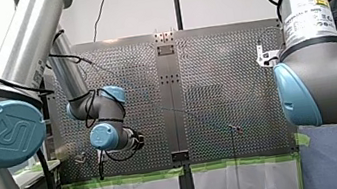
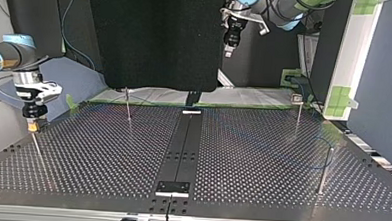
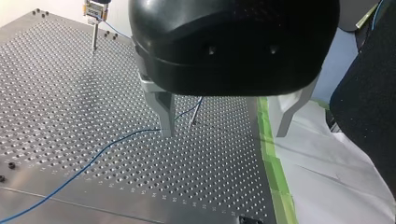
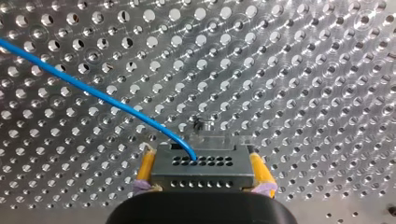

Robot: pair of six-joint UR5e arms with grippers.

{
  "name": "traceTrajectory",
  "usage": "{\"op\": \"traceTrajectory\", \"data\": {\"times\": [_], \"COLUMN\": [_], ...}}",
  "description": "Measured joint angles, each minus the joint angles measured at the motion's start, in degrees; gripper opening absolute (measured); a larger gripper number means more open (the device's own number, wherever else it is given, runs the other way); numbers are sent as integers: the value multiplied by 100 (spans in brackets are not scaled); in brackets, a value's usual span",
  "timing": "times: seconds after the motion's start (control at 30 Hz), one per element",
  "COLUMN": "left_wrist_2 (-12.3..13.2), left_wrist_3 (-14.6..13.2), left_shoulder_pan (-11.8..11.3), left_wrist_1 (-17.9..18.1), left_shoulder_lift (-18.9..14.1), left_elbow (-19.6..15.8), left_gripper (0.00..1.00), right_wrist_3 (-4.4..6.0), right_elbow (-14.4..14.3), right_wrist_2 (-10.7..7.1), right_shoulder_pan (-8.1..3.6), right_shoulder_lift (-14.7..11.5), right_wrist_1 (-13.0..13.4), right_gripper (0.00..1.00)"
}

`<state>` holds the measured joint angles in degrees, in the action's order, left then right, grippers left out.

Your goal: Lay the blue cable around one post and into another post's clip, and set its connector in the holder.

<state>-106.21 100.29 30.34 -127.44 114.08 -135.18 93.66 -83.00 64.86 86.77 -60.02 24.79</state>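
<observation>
My right gripper (image 4: 201, 173) is shut on the grey connector (image 4: 201, 167), its yellow pads (image 4: 145, 167) on either side. The blue cable (image 4: 93, 95) leaves the connector's top and runs away over the perforated plate. In the top view my right gripper (image 2: 32, 125) holds the connector at the tip of a thin post (image 2: 38, 151) at that view's left. My left gripper (image 3: 224, 128) hangs open above the plate, with the blue cable (image 3: 107, 147) passing by one metal finger (image 3: 164, 114) toward a slim post (image 3: 195, 113). My left gripper (image 2: 230, 43) is high at the far edge.
More slim posts stand on the plate (image 2: 262, 158): one far left of centre (image 2: 128, 106), one far right (image 2: 298, 112), one near right (image 2: 324, 171) with a loop of cable beside it. Green tape (image 3: 273, 163) and white sheeting line the plate's edge.
</observation>
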Motion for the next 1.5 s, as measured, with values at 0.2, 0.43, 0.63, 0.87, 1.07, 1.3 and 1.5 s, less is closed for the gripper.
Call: {"op": "traceTrajectory", "data": {"times": [0.2, 0.43, 0.63, 0.87, 1.07, 1.3, 1.5], "left_wrist_2": [0, 0, 0, 0, 0, 0, 0], "left_wrist_3": [-1, -1, -1, -1, -2, -2, -5], "left_shoulder_pan": [-4, -8, -9, -9, -10, -9, -9], "left_wrist_1": [-9, -10, -10, 2, -5, -6, -9], "left_shoulder_lift": [-2, 1, 0, 0, 1, -1, -3], "left_elbow": [1, 2, 2, 2, 2, 2, 1], "left_gripper": [100, 100, 100, 100, 100, 100, 100], "right_wrist_3": [15, 67, 122, 120, 119, 119, 119], "right_elbow": [49, 69, 71, 91, 88, 89, 87], "right_wrist_2": [0, 12, 30, -22, -21, -21, -21], "right_shoulder_pan": [-7, -21, -14, -91, -98, -98, -98], "right_shoulder_lift": [2, 7, 9, 0, 0, -2, 1], "right_wrist_1": [-32, 4, 12, -90, -88, -89, -89], "right_gripper": [0, 0, 0, 50, 69, 93, 100]}}
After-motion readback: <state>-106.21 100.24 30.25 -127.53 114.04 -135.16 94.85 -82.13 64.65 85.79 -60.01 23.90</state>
